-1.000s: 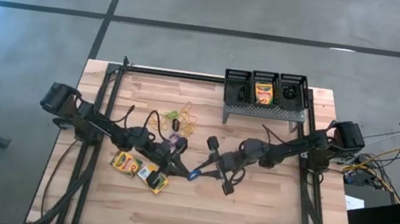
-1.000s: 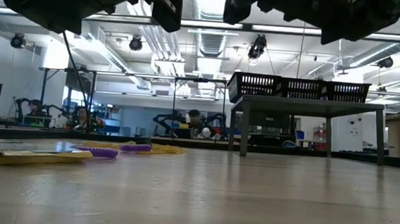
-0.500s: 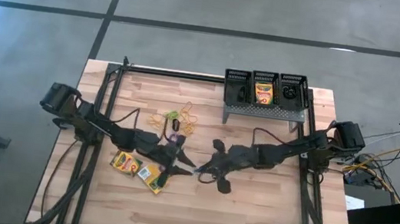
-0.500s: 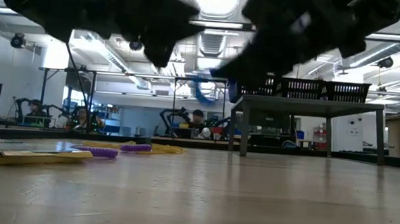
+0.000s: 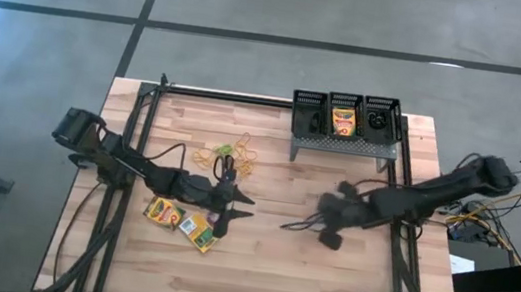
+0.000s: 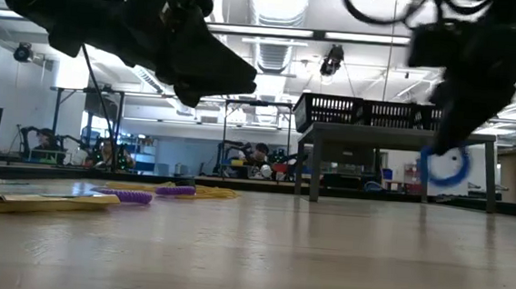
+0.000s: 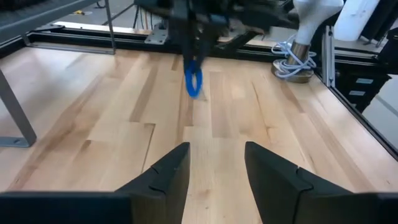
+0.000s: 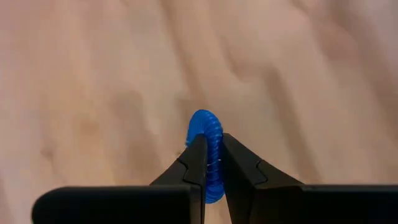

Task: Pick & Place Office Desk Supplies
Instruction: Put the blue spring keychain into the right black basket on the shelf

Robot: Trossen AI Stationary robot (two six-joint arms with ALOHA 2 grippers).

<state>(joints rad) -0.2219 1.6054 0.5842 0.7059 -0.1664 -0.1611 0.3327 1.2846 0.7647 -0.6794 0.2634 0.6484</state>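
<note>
Handed over since the last frame — ribbed blue coil ring (image 8: 207,149), now pinched in our right gripper (image 8: 210,163) above pale wooden tabletop (image 5: 253,276), centre-right; our left gripper (image 7: 216,171) released, fingers spread, near flat yellow-and-green crayon boxes (image 5: 180,220).

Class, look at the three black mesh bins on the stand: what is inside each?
The middle bin holds a crayon box. The right bin holds something dark. The left bin's contents are unclear.

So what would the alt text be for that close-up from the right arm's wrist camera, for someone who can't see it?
The right hand is shut on a blue ring, which stands upright between its two dark fingers. Behind it, a blurred pale wooden table fills the picture.
</note>
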